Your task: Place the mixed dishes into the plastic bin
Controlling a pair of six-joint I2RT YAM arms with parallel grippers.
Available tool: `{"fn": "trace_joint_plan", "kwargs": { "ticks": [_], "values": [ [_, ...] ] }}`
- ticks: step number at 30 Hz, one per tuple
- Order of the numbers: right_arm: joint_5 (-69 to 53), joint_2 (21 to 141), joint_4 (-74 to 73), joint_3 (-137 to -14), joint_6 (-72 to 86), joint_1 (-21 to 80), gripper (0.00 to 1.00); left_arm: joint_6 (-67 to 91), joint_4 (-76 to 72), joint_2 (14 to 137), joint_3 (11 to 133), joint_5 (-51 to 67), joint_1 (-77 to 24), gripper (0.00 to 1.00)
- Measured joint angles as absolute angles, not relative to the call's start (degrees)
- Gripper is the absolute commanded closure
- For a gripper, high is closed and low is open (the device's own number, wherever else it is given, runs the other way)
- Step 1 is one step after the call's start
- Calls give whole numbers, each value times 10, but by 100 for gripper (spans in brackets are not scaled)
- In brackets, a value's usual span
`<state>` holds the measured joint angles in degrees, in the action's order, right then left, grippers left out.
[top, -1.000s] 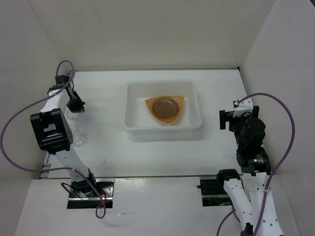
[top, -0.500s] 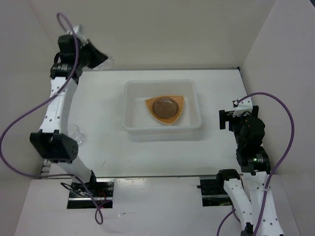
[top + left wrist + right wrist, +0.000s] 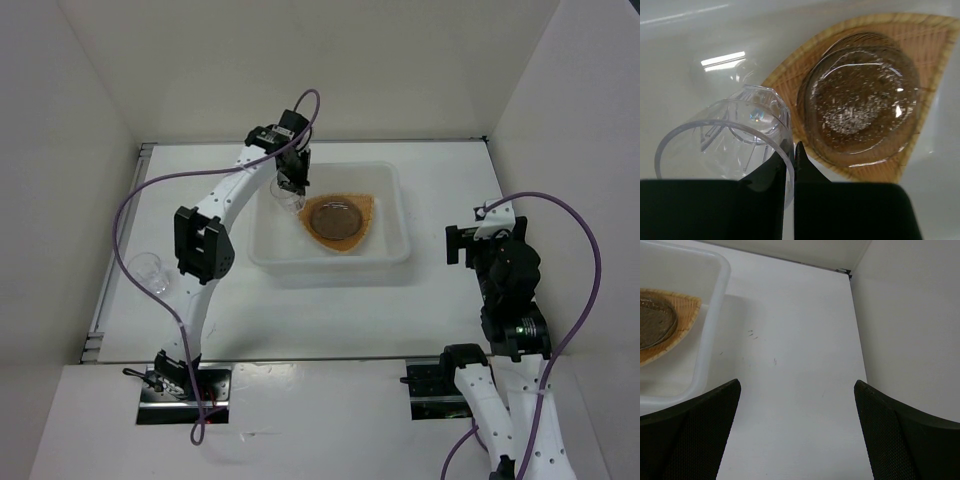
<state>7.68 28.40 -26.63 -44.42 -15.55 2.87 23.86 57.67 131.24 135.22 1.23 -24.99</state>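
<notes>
Holding a cup (image 3: 730, 135) by its wall in the clamped left gripper (image 3: 791, 152) over the bin's (image 3: 330, 262) far-left corner, base pointing down at bare floor just left of the plate (image 3: 935, 45), with right gripper (image 3: 796, 390) spread wide, empty, beyond the right edge.

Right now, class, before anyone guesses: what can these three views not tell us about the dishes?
1. The saucers: one or two stacked on the plate? Left wrist view, glare blurs the rims; top view, too small.
2. The held cup: touching the bin floor or not? Top view, the left gripper covers it; wrist view gives no height.
3. The table cup: top view, too small for detail; outside both wrist views.
</notes>
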Motion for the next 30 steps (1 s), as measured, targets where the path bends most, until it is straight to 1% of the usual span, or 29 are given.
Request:
{"fn": "trace_joint_plan", "kwargs": {
  "ticks": [8, 14, 17, 18, 19, 21, 22, 24, 26, 28, 30],
  "values": [
    [77, 278, -266, -444, -156, 29, 2, 239, 605, 1326, 1348, -38, -249, 100],
    [77, 274, -266, -444, -156, 29, 2, 240, 602, 1345, 1313, -55, -253, 100],
    [77, 272, -267, -444, -156, 29, 2, 241, 599, 1357, 1288, -57, -255, 99],
    [77, 272, -266, -444, -156, 29, 2, 241, 596, 1358, 1284, -65, -255, 97],
    [77, 272, -267, -444, -156, 29, 2, 241, 593, 1355, 1281, -66, -257, 87],
    [77, 272, -266, -444, -156, 29, 2, 238, 589, 1354, 1278, -73, -260, 60],
    [77, 272, -267, -444, -156, 29, 2, 238, 588, 1353, 1277, -72, -261, 34],
    [78, 272, -267, -444, -156, 29, 2, 239, 592, 1353, 1277, -77, -261, 14],
    [77, 272, -267, -444, -156, 29, 2, 243, 610, 1353, 1296, -93, -261, 1],
    [78, 272, -266, -444, -156, 29, 2, 243, 623, 1349, 1331, -123, -261, 1],
    [78, 272, -266, -444, -156, 29, 2, 248, 628, 1318, 1353, -166, -261, 1]
  ]
}}
